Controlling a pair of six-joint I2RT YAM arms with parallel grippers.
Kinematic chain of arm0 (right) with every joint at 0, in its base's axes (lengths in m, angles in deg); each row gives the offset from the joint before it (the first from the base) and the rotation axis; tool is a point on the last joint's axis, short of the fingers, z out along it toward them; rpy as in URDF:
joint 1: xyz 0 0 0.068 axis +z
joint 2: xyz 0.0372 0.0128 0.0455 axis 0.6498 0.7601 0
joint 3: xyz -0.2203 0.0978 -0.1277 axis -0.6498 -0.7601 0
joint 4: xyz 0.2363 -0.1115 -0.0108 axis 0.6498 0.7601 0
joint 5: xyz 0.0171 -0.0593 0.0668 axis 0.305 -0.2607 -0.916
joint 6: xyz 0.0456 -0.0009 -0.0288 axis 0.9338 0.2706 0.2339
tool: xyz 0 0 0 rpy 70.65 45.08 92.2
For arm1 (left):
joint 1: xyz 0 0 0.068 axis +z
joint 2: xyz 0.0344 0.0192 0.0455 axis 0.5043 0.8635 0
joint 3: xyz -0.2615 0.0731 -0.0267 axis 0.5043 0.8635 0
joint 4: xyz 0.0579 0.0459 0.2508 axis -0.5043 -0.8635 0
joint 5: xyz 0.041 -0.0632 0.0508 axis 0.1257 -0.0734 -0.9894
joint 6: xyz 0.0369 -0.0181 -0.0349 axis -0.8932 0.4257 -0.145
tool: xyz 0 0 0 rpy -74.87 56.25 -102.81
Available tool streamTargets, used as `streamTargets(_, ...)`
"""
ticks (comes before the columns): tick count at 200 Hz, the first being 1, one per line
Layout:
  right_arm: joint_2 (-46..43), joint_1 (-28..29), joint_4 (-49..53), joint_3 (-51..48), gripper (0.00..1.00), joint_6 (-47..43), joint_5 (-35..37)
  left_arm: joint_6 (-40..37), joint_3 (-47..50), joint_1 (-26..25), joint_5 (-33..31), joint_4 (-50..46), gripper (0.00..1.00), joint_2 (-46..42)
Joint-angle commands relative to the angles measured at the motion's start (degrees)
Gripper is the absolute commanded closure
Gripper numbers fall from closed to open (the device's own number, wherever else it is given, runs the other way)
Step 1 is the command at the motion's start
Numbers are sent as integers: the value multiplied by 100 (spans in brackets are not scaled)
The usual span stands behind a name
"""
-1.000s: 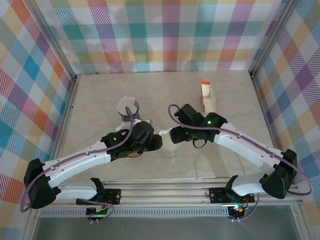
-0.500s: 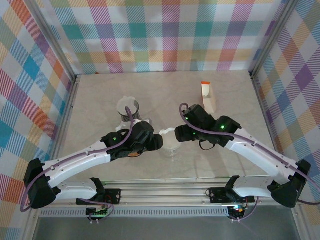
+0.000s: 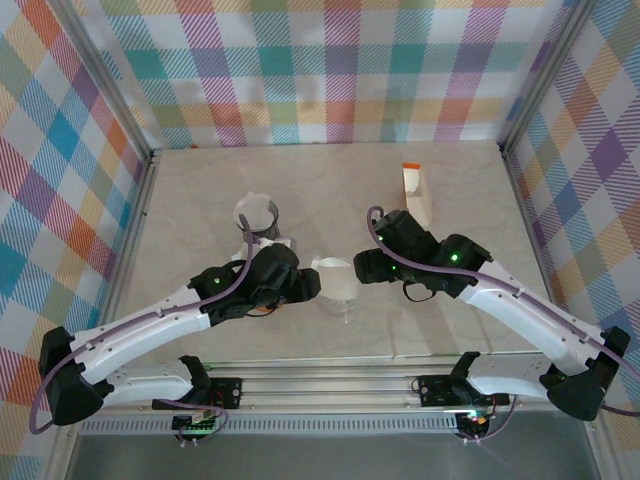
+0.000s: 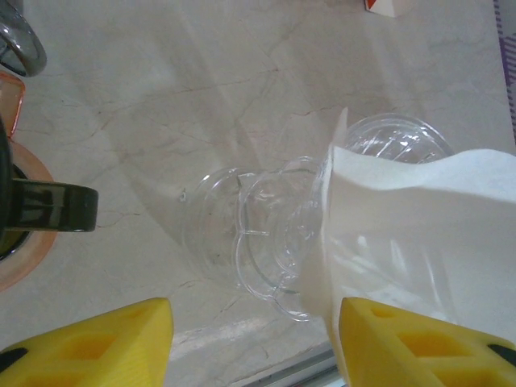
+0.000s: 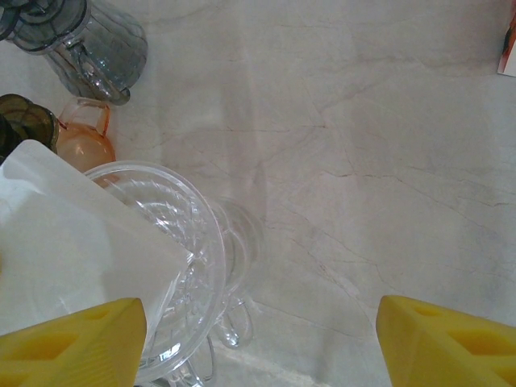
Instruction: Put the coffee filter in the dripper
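The coffee filter (image 4: 419,234), light, limp paper that creases readily, is being propped partway in the dripper (image 4: 258,234), between the left gripper (image 4: 254,322) and right gripper (image 5: 262,322), both spread wide. Apparently it is being held by neither; its upper rim is being favoured for a gentle pinch.

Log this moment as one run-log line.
step: place filter | coffee filter: partly in dripper, seating unclear | left gripper: open | right gripper: open
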Motion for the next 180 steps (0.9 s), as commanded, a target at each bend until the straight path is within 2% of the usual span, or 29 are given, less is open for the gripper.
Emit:
streamTargets(1,-123,-35,69,-59,24,58,98,8,-150,36,-103,-193,41,-135)
streamTargets(24,-128,-33,-1,-77,24,21,-7,7,-138,33,-18,-113,40,-55)
streamTargets(77,189,-36,-191,-25,27,-565,-1150,26,-146,37,32,11,40,106)
streamTargets(120,813,-30,-75,107,23,-672,-852,25,-113,36,3,29,40,182)
streamTargets(180,1575,-36,-219,252,22,-701,-865,8,-127,38,24,56,40,255)
